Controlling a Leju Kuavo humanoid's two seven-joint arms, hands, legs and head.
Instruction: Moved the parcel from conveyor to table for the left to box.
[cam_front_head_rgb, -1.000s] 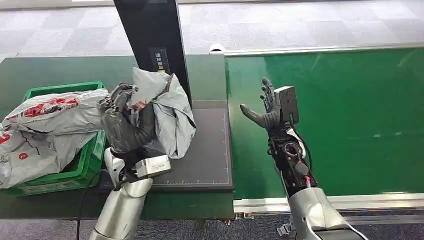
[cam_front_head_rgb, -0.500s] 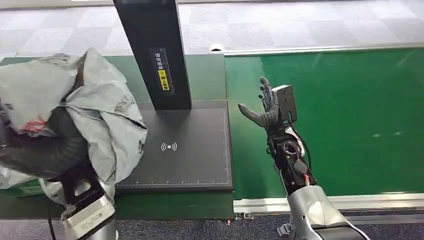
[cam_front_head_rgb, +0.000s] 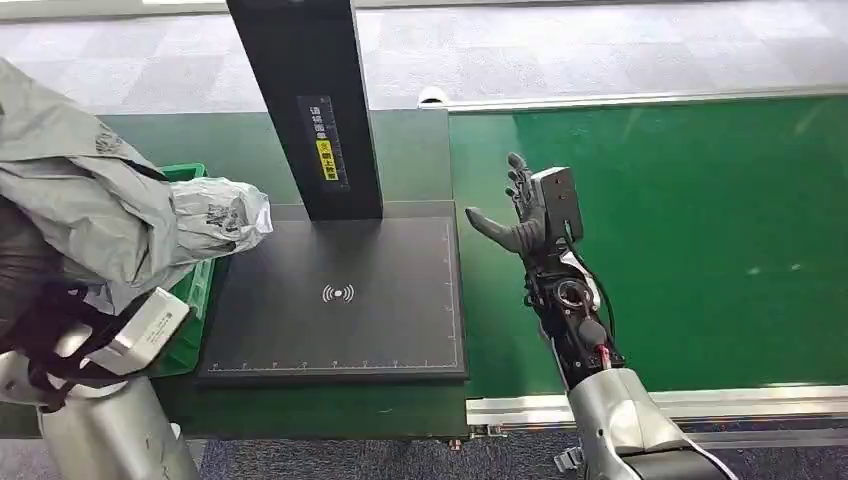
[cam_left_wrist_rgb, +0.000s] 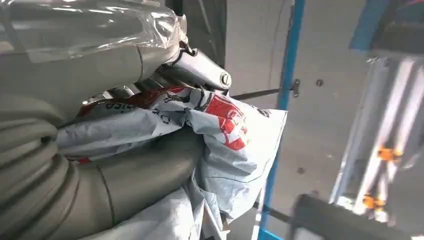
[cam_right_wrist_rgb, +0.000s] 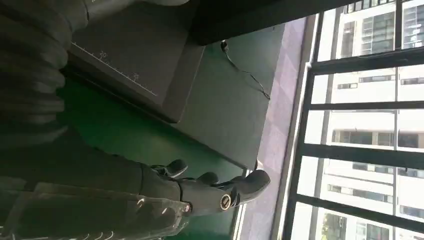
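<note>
A crumpled grey parcel (cam_front_head_rgb: 85, 195) with red print hangs at the far left of the head view, above the green box (cam_front_head_rgb: 192, 290). My left hand (cam_front_head_rgb: 22, 278) grips it from below and is mostly hidden by the bag. In the left wrist view the parcel (cam_left_wrist_rgb: 227, 132) is bunched against the thick grey thumb (cam_left_wrist_rgb: 135, 177). My right hand (cam_front_head_rgb: 522, 207) is held upright and open over the left edge of the green conveyor (cam_front_head_rgb: 700, 250), holding nothing. Its dark fingers (cam_right_wrist_rgb: 215, 192) are spread in the right wrist view.
A black scanning mat (cam_front_head_rgb: 340, 300) lies on the green table (cam_front_head_rgb: 410, 150) between box and conveyor, with a tall black post (cam_front_head_rgb: 305, 100) at its back. The conveyor's metal rim (cam_front_head_rgb: 640, 405) runs along the front. Grey carpet lies beyond.
My left arm has swung the parcel leftward off the black mat and lifted it above the green box, close to the camera. My right hand has edged slightly left.
</note>
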